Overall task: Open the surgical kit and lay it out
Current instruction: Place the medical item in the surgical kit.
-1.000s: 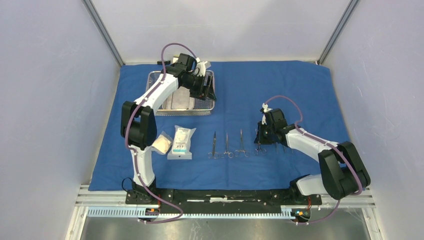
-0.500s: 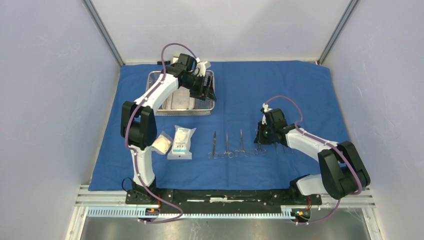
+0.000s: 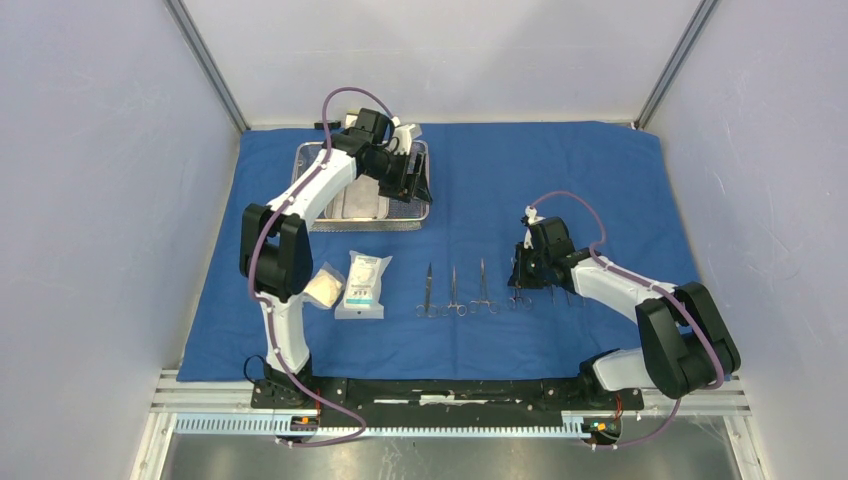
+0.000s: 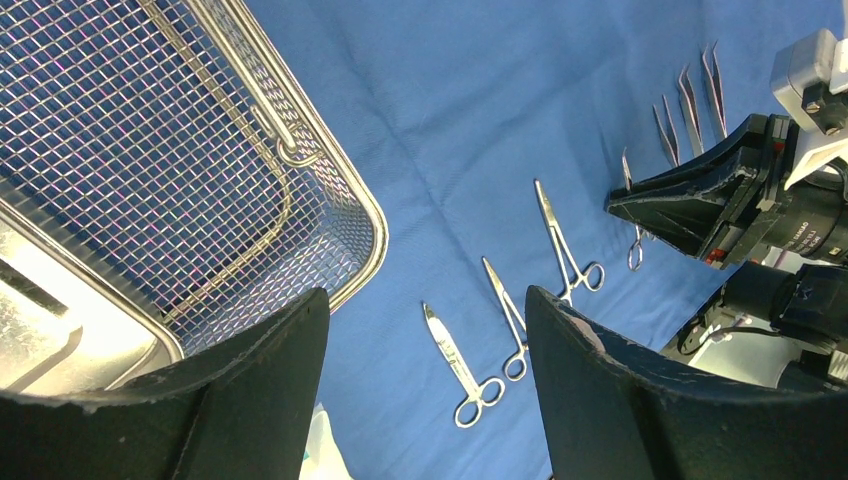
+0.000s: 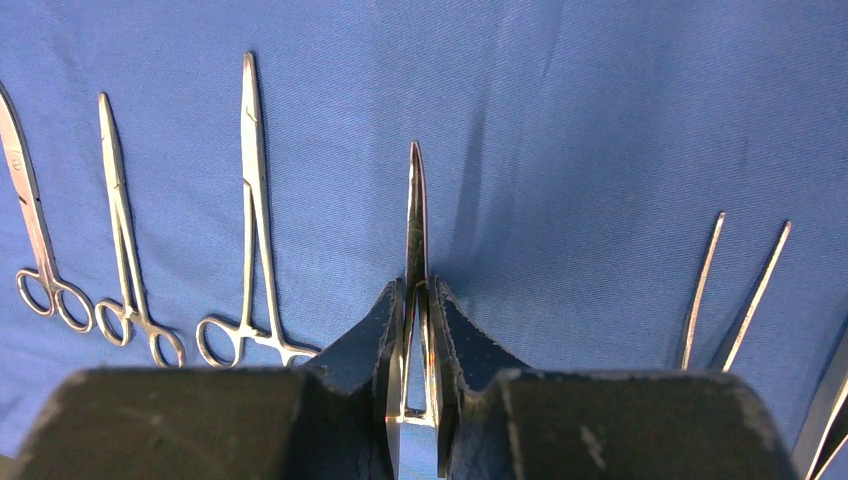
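Observation:
The blue wrap [image 3: 560,170] lies spread open over the table. The wire-mesh basket [image 3: 350,224] stands at the back left with the steel pan [image 3: 362,203] inside. My left gripper [image 3: 408,182] hovers open and empty over the basket's right end; the left wrist view shows the mesh [image 4: 200,150] and the pan [image 4: 60,320]. Three scissor-like instruments [image 3: 453,292] lie in a row at the front centre. My right gripper [image 5: 415,295] is shut on slim steel forceps [image 5: 415,210], low over the cloth just right of that row [image 3: 520,275]. White packets [image 3: 362,285] lie at the front left.
More forceps [image 5: 735,290] lie on the cloth right of my right gripper. In the right wrist view the ringed instruments [image 5: 250,200] lie to the left of the held one. Grey walls close in the left, right and back.
My left gripper has stayed still over the basket. The right arm has not visibly moved.

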You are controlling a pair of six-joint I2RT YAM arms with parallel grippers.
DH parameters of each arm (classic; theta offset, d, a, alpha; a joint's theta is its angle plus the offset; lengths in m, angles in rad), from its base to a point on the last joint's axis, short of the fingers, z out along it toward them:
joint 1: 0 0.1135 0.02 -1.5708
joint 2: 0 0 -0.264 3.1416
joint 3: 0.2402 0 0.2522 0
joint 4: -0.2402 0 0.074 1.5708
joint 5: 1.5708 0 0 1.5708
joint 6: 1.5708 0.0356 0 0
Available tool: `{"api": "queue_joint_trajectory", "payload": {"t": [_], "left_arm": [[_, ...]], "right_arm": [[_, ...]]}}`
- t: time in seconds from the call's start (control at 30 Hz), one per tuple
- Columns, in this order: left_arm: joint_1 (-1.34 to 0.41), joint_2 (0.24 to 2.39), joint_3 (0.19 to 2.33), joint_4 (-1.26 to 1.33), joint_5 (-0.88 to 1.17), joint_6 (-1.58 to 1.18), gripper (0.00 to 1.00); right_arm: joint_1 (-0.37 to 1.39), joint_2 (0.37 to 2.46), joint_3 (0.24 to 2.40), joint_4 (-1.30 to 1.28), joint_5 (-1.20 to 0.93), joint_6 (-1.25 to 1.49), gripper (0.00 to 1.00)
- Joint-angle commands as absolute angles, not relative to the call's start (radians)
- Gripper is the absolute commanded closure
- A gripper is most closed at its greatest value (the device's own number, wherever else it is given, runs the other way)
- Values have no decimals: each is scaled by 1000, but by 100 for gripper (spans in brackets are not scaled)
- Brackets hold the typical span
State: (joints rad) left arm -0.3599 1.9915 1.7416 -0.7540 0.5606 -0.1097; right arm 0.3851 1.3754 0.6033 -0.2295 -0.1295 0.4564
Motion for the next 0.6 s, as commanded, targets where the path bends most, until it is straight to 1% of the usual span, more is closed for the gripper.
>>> {"api": "queue_joint_trajectory", "payload": {"t": [0.0,0.23,0.57], "left_arm": [[-365,1935,1737,-735,552,-49,22],[-365,1928,1730,-735,548,-42,21],[-365,1904,1713,-735,544,-33,21]], "right_arm": [[393,1383,593,-214,-110,454,81],[393,1370,583,-206,-120,455,74],[392,1327,604,-212,-108,419,71]]}}
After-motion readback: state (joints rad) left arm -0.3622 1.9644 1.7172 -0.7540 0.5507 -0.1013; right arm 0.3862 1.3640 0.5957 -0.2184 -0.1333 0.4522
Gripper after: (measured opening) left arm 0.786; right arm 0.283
